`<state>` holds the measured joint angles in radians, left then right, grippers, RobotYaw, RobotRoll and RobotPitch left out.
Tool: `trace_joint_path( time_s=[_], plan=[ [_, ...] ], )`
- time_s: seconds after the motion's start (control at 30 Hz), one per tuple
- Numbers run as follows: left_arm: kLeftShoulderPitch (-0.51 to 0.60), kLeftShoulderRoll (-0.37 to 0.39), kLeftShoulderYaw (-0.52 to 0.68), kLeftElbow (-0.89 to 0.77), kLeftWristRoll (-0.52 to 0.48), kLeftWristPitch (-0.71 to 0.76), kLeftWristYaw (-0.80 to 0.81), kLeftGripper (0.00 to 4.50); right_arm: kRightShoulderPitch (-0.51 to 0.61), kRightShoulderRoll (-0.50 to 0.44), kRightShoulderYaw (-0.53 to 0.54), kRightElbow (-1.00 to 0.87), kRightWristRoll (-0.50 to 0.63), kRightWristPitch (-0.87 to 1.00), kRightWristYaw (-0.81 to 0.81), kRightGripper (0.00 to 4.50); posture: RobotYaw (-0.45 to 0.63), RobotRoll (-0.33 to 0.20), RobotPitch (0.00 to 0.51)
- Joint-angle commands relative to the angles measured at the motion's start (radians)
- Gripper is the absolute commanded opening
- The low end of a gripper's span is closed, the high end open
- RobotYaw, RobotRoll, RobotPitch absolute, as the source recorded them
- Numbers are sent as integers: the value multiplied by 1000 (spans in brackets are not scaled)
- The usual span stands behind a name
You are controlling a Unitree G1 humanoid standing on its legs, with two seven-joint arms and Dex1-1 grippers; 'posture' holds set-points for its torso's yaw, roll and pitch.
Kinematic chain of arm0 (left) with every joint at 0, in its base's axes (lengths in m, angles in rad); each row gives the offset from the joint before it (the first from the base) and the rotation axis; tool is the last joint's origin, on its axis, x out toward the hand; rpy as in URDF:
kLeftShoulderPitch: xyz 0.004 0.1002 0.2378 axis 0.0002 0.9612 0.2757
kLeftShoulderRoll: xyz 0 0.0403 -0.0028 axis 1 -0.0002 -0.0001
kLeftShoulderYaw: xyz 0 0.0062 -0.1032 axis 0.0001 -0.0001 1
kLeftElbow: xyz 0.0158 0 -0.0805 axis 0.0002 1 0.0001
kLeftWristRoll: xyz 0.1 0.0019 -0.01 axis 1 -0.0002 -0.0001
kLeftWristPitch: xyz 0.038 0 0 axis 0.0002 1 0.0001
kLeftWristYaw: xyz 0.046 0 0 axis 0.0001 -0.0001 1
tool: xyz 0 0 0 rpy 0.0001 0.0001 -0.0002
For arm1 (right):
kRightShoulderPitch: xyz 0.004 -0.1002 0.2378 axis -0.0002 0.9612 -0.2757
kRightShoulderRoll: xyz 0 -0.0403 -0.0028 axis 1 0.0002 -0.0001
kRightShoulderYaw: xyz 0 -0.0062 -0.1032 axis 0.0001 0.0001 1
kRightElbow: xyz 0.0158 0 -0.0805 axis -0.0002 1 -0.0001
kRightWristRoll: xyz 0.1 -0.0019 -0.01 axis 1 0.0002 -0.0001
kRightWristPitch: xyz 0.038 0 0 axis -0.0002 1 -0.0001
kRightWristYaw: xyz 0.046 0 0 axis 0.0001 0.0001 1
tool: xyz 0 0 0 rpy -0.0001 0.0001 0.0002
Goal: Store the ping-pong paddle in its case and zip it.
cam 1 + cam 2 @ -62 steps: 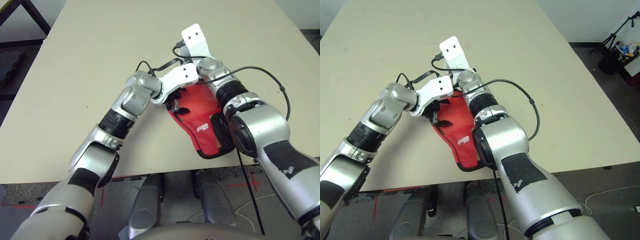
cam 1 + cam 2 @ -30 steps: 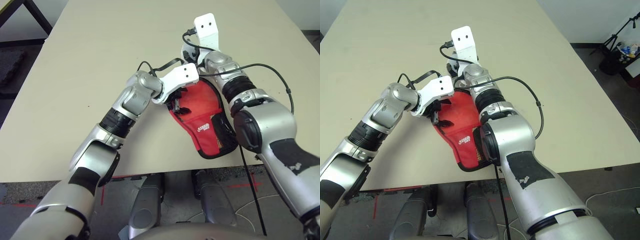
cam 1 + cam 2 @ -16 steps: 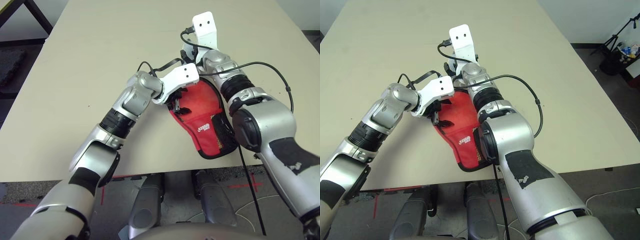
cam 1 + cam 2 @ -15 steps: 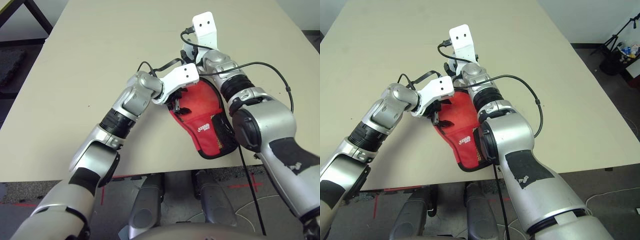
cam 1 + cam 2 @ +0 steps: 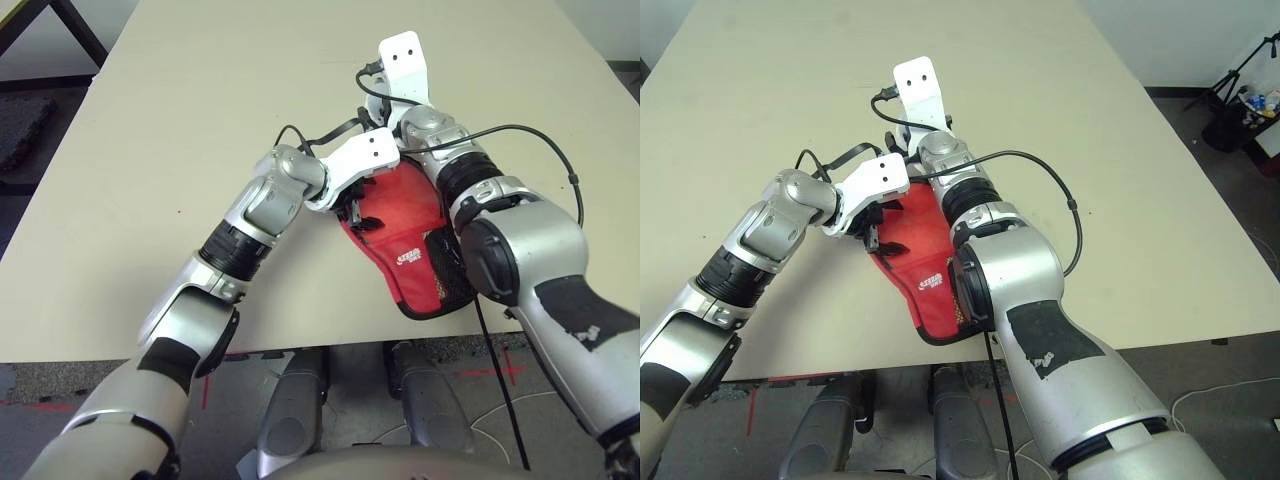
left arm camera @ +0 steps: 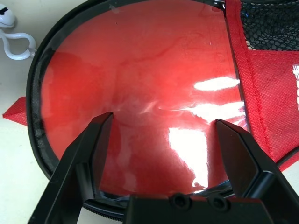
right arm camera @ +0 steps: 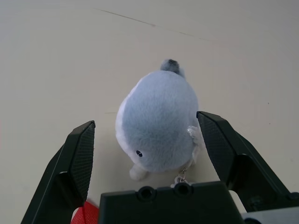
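Left wrist view: the left hand (image 6: 161, 140) hangs with its fingers (image 6: 96, 140) spread wide over the case (image 6: 140, 84), gripping nothing; the round red face shows through the clear plastic, ringed by black zipper edging, with a white cord pull (image 6: 16, 44) on the table (image 6: 18, 154) beside it. The right hand (image 7: 147, 149) is spread too, its fingers flanking a small pale-blue plush toy (image 7: 156, 121) without squeezing it. From the head, the case (image 5: 410, 250) lies near the table's (image 5: 200, 80) front edge, between the two forearms.
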<state>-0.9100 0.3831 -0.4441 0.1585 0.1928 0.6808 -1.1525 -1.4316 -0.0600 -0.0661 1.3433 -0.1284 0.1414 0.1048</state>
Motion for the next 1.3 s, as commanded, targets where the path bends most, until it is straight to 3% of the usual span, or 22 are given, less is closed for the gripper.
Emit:
trace_joint_path(
  time_s=[0.03, 0.5, 0.97, 1.3],
  plan=[
    [54, 12, -73, 15, 1, 33, -15, 4500, 25, 4, 2, 19, -16, 15, -3, 4485, 248, 0, 250],
    [70, 24, -83, -24, -8, 66, -4, 4500, 49, 10, -1, 22, -40, 30, -3, 4485, 280, 0, 242],
    [85, 39, -83, -60, -19, 99, 9, 4500, 62, 6, 30, 24, -94, 9, -29, 124, 311, 0, 244],
    [78, 40, -88, -53, -33, 102, 20, 4500, 25, -23, 11, 13, -75, 1, -53, 55, 281, 0, 248]
  ],
)
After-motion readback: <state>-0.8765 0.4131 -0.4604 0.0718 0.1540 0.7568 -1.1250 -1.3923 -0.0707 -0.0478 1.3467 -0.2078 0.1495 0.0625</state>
